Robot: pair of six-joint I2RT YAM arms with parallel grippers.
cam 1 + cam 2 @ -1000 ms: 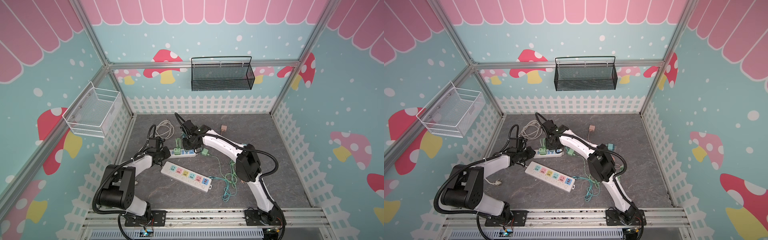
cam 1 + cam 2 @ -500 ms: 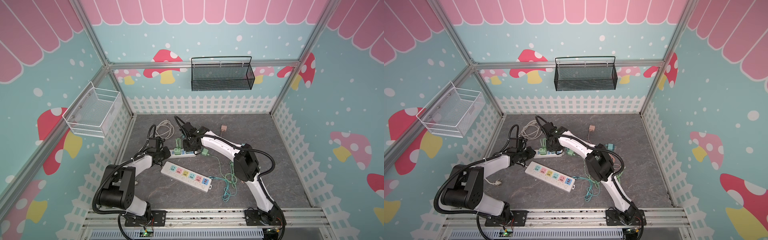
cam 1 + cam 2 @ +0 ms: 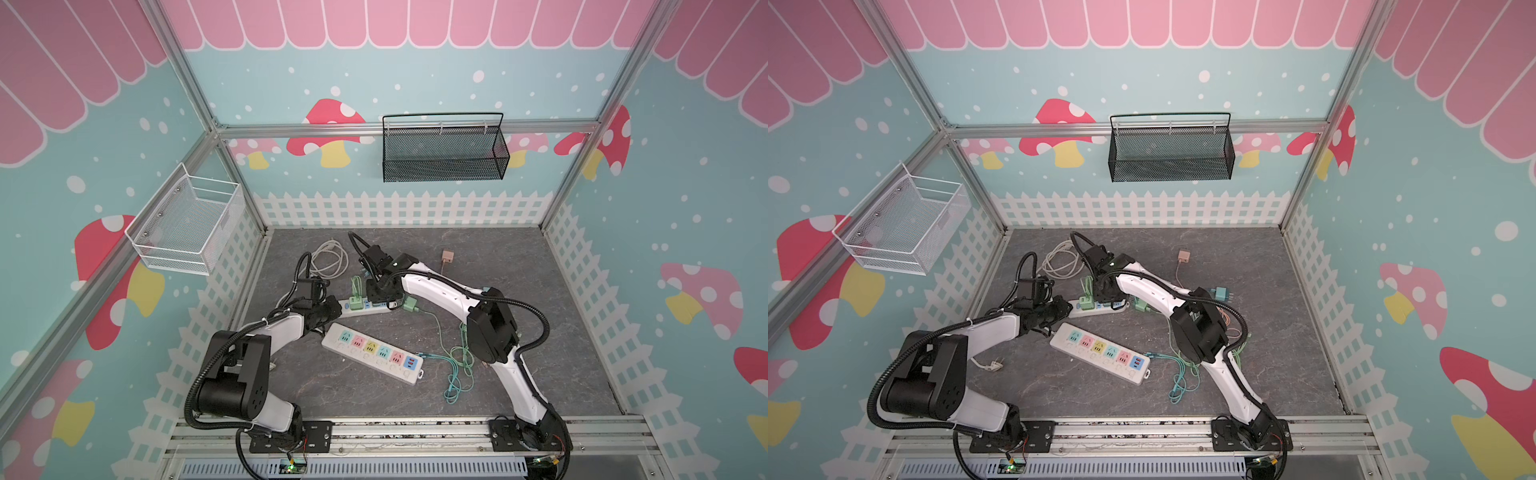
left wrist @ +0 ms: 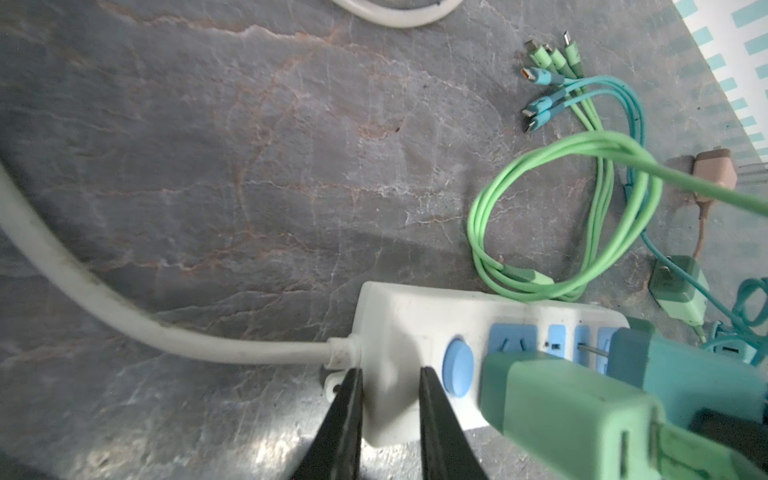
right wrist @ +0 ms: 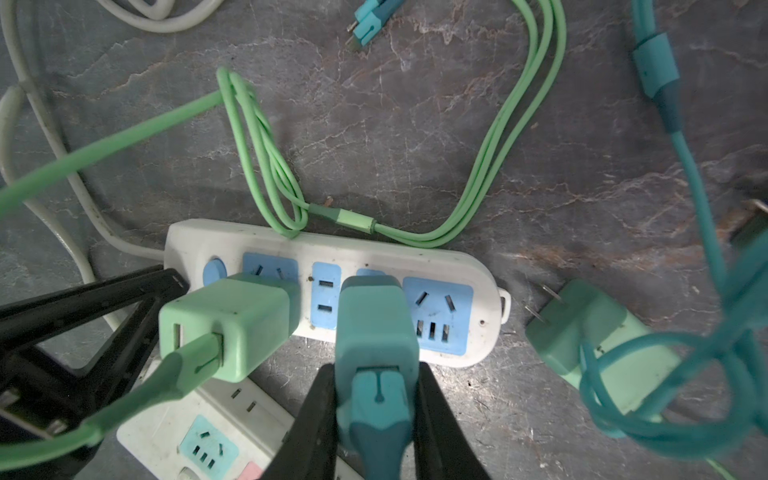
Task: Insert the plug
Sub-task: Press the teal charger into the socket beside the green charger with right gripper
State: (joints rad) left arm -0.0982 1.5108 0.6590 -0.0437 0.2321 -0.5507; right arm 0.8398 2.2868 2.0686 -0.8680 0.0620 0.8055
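Note:
A white power strip [image 5: 484, 332] with blue sockets lies on the grey floor and shows in both top views [image 3: 374, 309] [image 3: 1077, 309]. My right gripper [image 5: 376, 370] is shut on the teal plug [image 5: 376, 328], which stands over a middle socket of the strip. In the left wrist view a sliver of metal prong shows between the teal plug [image 4: 665, 365] and the strip [image 4: 399, 316]. My left gripper [image 4: 388, 374] is shut on the strip's cord end beside the round blue switch [image 4: 457, 368]. A light green plug [image 5: 232, 328] sits in the socket next to the switch.
A second strip with coloured sockets [image 3: 374, 353] lies just in front. A loose green plug [image 3: 410, 305] rests by the first strip's far end. Tangled green and teal cables [image 3: 457, 365] lie to the right. A coiled white cord [image 3: 330, 259] and a brown plug [image 3: 447, 255] lie behind.
The right arm's elbow has shifted slightly to the left. Both grippers have stayed at the strip with the same hold.

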